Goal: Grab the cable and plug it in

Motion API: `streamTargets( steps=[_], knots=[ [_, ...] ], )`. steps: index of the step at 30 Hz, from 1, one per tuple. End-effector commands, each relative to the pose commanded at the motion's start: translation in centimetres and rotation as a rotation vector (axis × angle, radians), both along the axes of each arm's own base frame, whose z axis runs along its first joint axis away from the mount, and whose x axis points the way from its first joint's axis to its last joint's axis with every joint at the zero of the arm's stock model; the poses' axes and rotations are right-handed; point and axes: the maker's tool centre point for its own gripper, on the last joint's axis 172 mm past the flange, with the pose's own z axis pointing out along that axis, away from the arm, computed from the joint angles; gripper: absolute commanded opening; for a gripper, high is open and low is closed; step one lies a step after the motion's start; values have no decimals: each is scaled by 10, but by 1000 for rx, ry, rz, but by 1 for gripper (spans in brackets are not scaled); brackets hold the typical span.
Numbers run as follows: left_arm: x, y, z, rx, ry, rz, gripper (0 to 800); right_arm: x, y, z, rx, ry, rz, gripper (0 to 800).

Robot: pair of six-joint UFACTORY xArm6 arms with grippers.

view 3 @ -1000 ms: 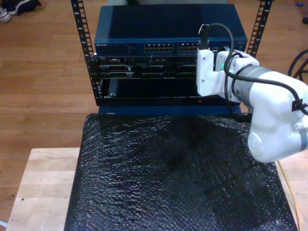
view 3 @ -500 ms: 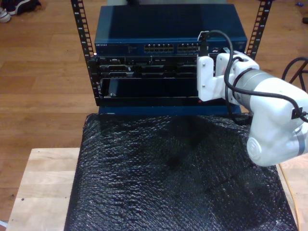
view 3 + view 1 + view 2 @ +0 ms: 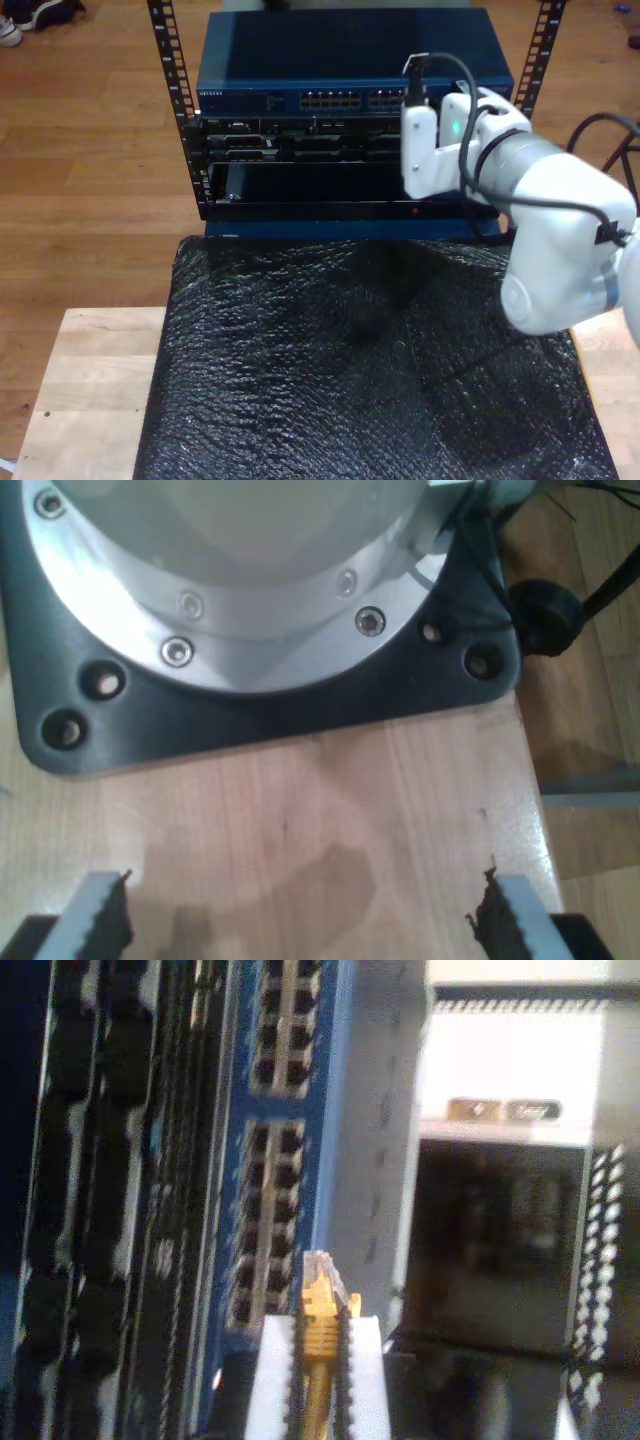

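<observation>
The yellow-orange cable (image 3: 319, 1360) is pinched between the white fingers (image 3: 273, 1380) of my second gripper (image 3: 320, 1325), which is shut on it. Its clear plug (image 3: 322, 1278) sticks out past the fingertips, pointing at a block of ports (image 3: 270, 1220) on the blue switch face, with a short gap between them. In the exterior view my second gripper (image 3: 420, 150) hangs in front of the blue switch (image 3: 350, 60), towards that view's right end of the port row (image 3: 345, 99). My first gripper (image 3: 305, 925) is open over bare wooden tabletop (image 3: 300, 810), nothing between its fingers.
The switch sits in a black rack with perforated uprights (image 3: 170, 60) and darker units (image 3: 300, 150) below it. A black bubble-textured mat (image 3: 370, 370) covers the wooden table (image 3: 90, 400) in front. A black arm base plate (image 3: 250, 710) with a silver flange lies just beyond my first gripper.
My second gripper, still holding the cable, has shifted a little towards the exterior view's left and upward, ending closer to the switch's port row.
</observation>
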Motion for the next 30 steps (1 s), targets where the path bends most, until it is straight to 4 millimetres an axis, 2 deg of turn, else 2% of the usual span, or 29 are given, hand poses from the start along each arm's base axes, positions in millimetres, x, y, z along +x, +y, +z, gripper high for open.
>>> streamTargets(
  steps=[5,11,17,21,30],
  knots=[
    [0,0,0,0,0,0,800,-3,0,-9,0,14,1,0],
    [0,0,0,-2,0,0,800,3,-5,-33,-4,52,-11,0],
    [0,0,0,-2,0,0,800,20,-19,-31,26,-2,-40,0],
    [0,0,0,-2,0,0,800,30,-20,-9,42,-53,-45,0],
    [0,0,0,-2,0,0,800,27,-20,1,126,-115,-48,0]
  ],
)
